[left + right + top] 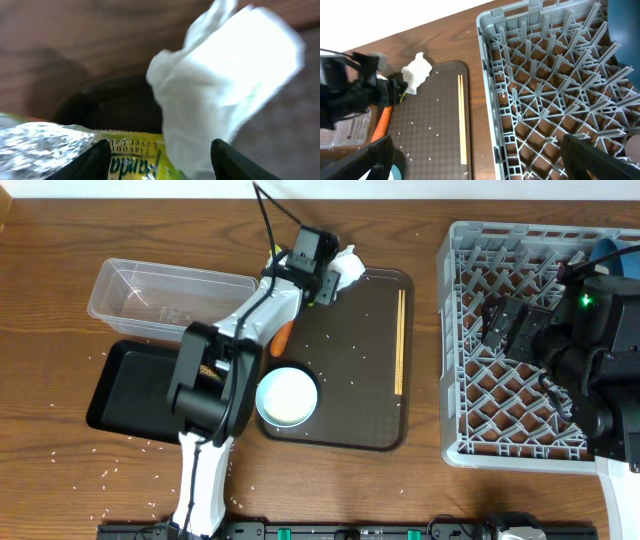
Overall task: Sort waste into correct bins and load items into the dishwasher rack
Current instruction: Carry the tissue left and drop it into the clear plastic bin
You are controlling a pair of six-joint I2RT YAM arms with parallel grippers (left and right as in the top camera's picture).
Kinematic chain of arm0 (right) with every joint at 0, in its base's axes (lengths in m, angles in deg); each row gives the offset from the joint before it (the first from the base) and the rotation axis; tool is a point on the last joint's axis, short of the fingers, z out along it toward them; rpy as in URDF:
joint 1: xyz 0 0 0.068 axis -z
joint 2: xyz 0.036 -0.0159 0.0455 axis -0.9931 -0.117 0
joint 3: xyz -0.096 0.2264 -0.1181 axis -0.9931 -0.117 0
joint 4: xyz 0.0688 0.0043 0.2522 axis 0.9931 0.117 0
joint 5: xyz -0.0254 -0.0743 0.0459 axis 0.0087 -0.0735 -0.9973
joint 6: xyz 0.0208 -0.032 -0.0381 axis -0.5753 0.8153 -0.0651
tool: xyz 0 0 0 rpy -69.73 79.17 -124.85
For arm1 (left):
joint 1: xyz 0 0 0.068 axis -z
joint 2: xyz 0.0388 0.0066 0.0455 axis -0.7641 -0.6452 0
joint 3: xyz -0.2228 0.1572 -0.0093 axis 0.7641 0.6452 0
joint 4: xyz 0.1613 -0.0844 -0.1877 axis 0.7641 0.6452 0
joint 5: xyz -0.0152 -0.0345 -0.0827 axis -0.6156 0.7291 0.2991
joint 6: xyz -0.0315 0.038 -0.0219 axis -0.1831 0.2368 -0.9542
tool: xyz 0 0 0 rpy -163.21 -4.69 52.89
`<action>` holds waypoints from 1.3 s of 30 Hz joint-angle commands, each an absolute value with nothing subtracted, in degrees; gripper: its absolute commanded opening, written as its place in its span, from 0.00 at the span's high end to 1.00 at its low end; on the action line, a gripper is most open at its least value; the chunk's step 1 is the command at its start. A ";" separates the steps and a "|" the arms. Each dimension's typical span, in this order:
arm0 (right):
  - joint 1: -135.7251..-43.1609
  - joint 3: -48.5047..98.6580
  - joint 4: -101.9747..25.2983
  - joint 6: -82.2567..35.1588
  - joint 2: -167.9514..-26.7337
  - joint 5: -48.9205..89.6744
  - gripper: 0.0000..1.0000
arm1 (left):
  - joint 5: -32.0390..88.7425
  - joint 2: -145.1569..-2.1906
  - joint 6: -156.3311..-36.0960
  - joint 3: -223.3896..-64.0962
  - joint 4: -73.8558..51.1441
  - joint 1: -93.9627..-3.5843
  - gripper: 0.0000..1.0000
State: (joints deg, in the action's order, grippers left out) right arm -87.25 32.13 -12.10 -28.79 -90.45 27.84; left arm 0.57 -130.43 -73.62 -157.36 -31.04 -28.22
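Tissue, crumpled and white, sits bunched with the yellow-green wrapper at the far left corner of the brown serving tray. The left claw has its fingers spread wide to either side of both and grips nothing yet. Judging by that, the step in hand is picking waste off the tray. With two pieces between the fingers, a close could catch both rather than one.

The carrot lies at the tray's left edge, partly under the left arm. The white bowl stands at the near left corner, and the chopsticks lie straight along the right side. Rice grains are scattered over tray and surface.

The clear tub shows nothing inside that I can make out. The black tray is partly hidden by the arm, so I cannot tell its contents. The dishwasher rack holds a dark-blue plate at its far corner, and most of the grid in view is bare. The right claw hangs wide and unladen above the rack, probably parked clear of the left arm's work
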 commanded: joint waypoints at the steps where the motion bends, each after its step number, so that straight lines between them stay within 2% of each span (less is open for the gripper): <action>1: -86.83 32.04 -12.16 -29.34 -90.34 27.78 0.01 | 2.47 -131.12 -73.73 -157.58 -32.46 -28.61 0.35; 13: -86.90 32.04 -11.55 -29.34 -90.34 27.78 0.01 | 8.27 -135.10 -73.78 -157.58 -35.82 -28.61 0.35; 16: -86.90 32.04 -11.49 -29.34 -90.34 27.75 0.01 | 8.27 -135.12 -73.78 -157.58 -35.89 -28.59 0.38; 17: -86.90 32.04 -11.51 -29.34 -90.34 27.78 0.01 | 8.27 -135.12 -73.78 -157.58 -36.04 -28.59 0.45; 19: -86.90 32.04 -11.51 -29.34 -90.34 27.78 0.01 | 8.29 -135.12 -74.08 -157.58 -36.00 -28.59 0.70; 21: -86.90 32.04 -11.49 -29.34 -90.34 27.78 0.01 | 8.33 -134.95 -75.09 -157.58 -35.74 -28.54 0.90; 22: -86.90 32.04 -11.44 -29.34 -90.34 27.78 0.01 | 8.83 -134.64 -75.24 -157.58 -35.39 -28.54 0.94; 30: -86.90 32.04 -11.05 -29.34 -90.34 27.73 0.01 | 16.24 -125.70 -79.29 -157.58 -26.78 -28.48 0.94; 39: -87.01 32.04 -10.90 -29.34 -90.34 27.73 0.01 | 10.30 -109.01 -79.09 -157.58 -8.55 -29.57 0.94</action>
